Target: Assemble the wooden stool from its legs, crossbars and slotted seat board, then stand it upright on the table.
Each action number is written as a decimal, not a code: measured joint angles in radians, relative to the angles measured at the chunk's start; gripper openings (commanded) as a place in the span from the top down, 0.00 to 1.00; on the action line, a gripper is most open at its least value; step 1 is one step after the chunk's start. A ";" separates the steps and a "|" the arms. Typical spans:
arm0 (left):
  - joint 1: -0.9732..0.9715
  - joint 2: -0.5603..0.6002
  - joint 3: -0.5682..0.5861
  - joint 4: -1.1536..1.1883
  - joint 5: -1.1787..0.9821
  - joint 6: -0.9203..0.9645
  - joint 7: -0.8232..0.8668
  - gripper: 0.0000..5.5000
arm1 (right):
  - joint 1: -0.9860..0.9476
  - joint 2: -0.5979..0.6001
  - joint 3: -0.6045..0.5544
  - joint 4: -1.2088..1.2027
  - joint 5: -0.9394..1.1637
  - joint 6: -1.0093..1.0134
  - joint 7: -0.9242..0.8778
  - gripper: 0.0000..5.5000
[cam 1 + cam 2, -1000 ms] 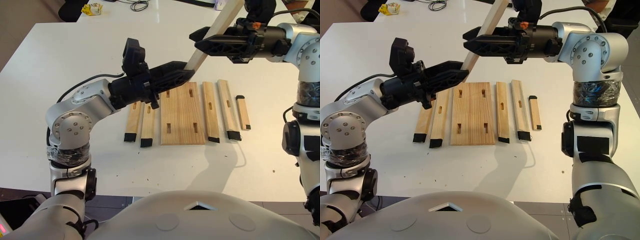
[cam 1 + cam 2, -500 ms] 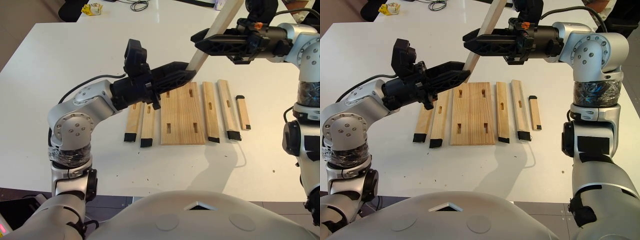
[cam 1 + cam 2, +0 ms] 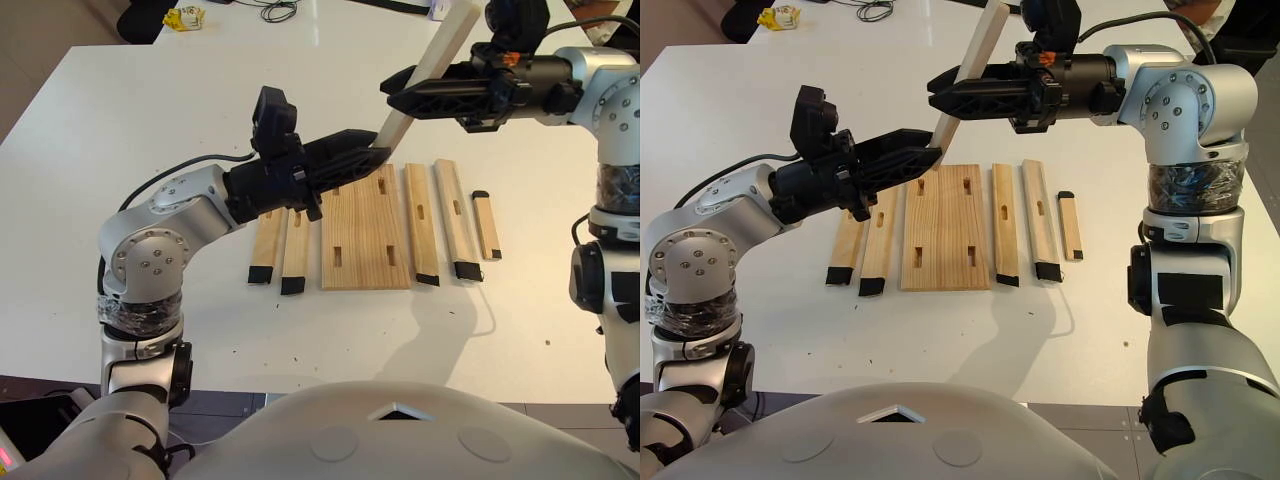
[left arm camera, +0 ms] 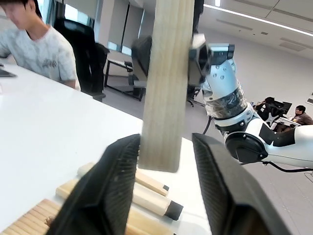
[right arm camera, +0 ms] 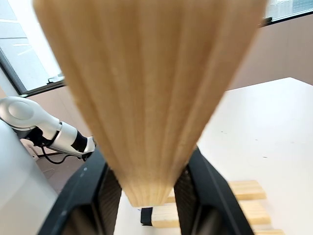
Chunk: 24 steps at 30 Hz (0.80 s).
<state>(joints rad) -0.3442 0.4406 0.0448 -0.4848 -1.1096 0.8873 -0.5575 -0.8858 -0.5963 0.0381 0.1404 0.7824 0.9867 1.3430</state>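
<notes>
One wooden crossbar [image 3: 967, 70] hangs tilted above the seat board [image 3: 945, 232] on the table [image 3: 750, 95], pinched by the right gripper [image 3: 940, 97]. The left gripper [image 3: 927, 157] stands spread around its lower end (contact unclear).

The left arm [image 3: 185, 200] is bent at the elbow, with its forearm stretched forward and inward. The left gripper [image 3: 383, 153] has its fingers [image 4: 110, 186] parted on either side of the lower end of a wooden crossbar [image 3: 441, 43]. The right arm [image 3: 600, 85] reaches across higher up. The right gripper [image 3: 397, 92] points toward the robot's left and is clamped on the crossbar.
</notes>
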 measured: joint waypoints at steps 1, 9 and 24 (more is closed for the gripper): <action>0.001 0.002 -0.001 0.000 0.004 0.001 0.005 0.50 | 0.001 0.000 0.002 0.009 -0.010 -0.014 -0.001 0.76; 0.061 0.012 0.003 0.010 0.034 -0.009 0.017 0.39 | 0.000 -0.063 0.034 0.119 -0.185 -0.200 0.011 0.76; 0.209 -0.003 0.039 -0.051 0.055 -0.082 0.058 0.39 | 0.116 -0.197 0.153 0.442 -0.546 -0.773 0.185 0.76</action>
<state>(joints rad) -0.1349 0.4374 0.0839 -0.5358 -1.0548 0.8054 -0.4999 -0.7698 -0.7935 0.1914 0.5823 0.2368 0.2139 1.5279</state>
